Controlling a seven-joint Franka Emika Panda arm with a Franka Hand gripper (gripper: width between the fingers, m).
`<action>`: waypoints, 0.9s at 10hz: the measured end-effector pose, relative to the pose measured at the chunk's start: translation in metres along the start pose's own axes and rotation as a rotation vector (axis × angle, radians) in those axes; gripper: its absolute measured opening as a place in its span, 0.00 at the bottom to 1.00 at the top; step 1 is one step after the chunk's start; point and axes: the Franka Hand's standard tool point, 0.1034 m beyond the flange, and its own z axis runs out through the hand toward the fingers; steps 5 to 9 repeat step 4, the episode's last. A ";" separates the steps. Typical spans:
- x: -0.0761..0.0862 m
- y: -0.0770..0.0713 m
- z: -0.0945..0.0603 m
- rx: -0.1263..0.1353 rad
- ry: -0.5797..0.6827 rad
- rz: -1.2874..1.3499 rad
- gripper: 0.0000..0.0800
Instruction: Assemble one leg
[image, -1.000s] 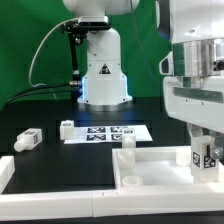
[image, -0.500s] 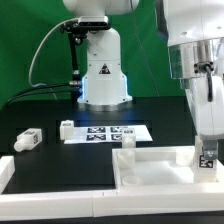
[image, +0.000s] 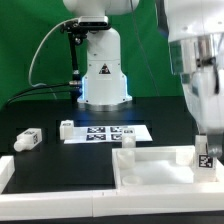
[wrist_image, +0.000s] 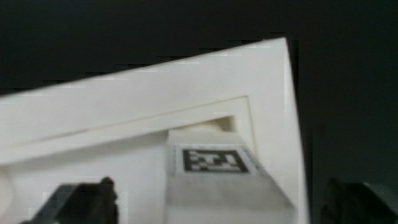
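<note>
A leg (image: 208, 158), a short white block with a black-and-white tag, stands at the large white tray's (image: 160, 176) corner on the exterior view's right. In the wrist view the leg (wrist_image: 215, 161) sits just inside the tray corner (wrist_image: 249, 80). My gripper (image: 206, 143) hangs right over this leg. In the wrist view the gripper (wrist_image: 217, 210) is open, with a dark finger (wrist_image: 82, 203) on one side of the leg and the other finger on the far side, both apart from it.
The marker board (image: 106, 133) lies mid-table. Another leg (image: 28, 139) lies at the exterior view's left, a small one (image: 67, 129) stands by the marker board, and one (image: 127, 143) stands at the tray's far rim. The robot base (image: 103, 75) is behind.
My gripper has opened wider above the leg at the tray's corner. The leg and the tray have not moved.
</note>
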 end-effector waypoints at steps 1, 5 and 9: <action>-0.002 -0.004 -0.020 0.020 -0.016 -0.014 0.80; -0.001 0.000 -0.024 0.021 -0.019 -0.019 0.81; -0.001 0.000 -0.024 0.021 -0.019 -0.019 0.81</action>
